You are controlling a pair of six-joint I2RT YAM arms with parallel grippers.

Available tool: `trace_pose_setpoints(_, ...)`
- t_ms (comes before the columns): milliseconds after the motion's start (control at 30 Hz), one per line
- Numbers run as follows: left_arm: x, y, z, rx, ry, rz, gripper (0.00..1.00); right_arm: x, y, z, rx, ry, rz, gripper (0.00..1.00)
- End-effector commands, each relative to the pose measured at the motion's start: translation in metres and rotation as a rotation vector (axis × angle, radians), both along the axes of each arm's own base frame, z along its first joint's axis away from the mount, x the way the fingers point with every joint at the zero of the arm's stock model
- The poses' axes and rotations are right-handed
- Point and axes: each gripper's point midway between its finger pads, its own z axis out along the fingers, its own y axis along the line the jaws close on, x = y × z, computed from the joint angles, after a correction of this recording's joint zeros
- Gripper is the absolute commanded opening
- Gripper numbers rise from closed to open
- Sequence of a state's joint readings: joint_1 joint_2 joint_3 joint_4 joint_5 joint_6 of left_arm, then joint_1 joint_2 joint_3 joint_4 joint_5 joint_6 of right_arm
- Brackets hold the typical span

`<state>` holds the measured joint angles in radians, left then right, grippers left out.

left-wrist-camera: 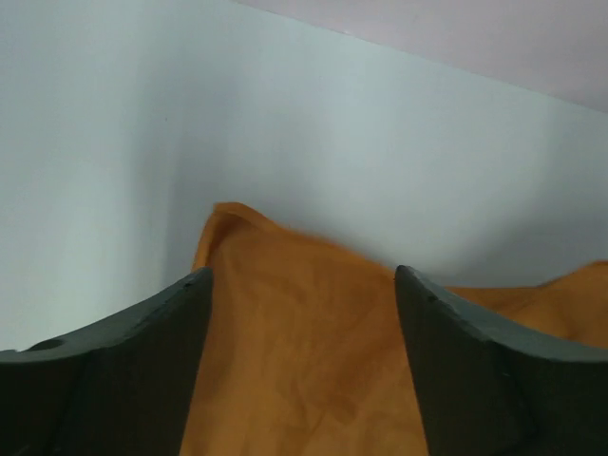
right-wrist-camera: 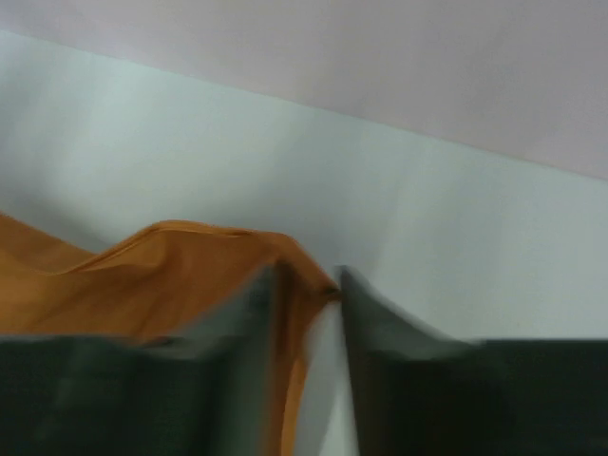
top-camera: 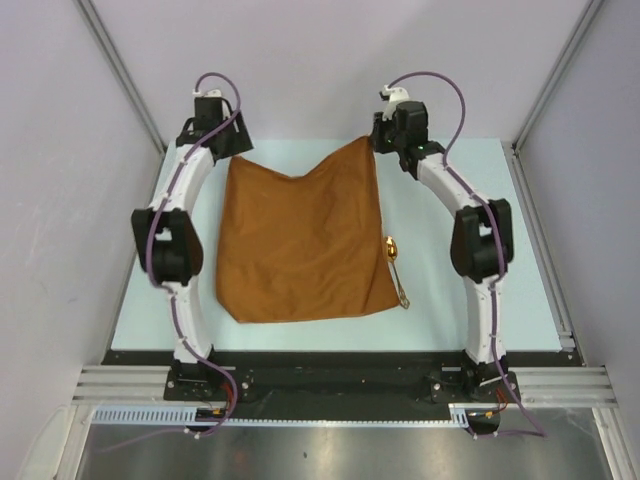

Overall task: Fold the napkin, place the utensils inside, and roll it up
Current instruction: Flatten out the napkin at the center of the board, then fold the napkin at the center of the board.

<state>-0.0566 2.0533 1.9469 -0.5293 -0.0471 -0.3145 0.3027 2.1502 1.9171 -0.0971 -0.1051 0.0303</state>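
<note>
Rust-orange napkin (top-camera: 300,240) lies spread over the middle of the pale table (top-camera: 440,290), with its far edge sagging between two raised corners. The right gripper (right-wrist-camera: 309,280) is opening at the far right corner, the cloth between its nearly closed fingers (right-wrist-camera: 237,380). The left gripper (left-wrist-camera: 302,275) stands over the far left corner with its jaws wide apart, the cloth running between them and not gripped. A small gold spoon (top-camera: 397,270) lies just beside the napkin's right edge, bowl toward the far side, handle near the near right corner.
</note>
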Motion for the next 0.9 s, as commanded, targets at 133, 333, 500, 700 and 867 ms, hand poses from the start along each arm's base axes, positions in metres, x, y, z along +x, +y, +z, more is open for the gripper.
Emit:
trace_pose_setpoints(133, 0.007, 0.011, 0.083, 0.058, -0.170, 0.078, 1.00, 0.017, 0.011, 0.016, 0.100, 0.016, 0.069, 0.88)
trace_pose_setpoints(333, -0.053, -0.003, 0.064, -0.019, -0.192, 0.073, 1.00, -0.047, 0.008, 0.040, 0.149, 0.021, 0.062, 0.88)
trace_pose_setpoints(500, -0.103, -0.040, -0.005, -0.099, -0.065, -0.014, 1.00, -0.121, 0.001, -0.012, 0.152, 0.197, 0.026, 0.87)
trace_pose_setpoints(700, -0.159, -0.098, -0.032, -0.153, -0.052, -0.171, 1.00, -0.207, -0.021, -0.063, 0.074, 0.362, -0.037, 0.83)
trace_pose_setpoints(867, -0.190, -0.142, -0.043, -0.221, -0.055, -0.315, 1.00, -0.256, -0.050, -0.093, 0.020, 0.440, -0.138, 0.82)
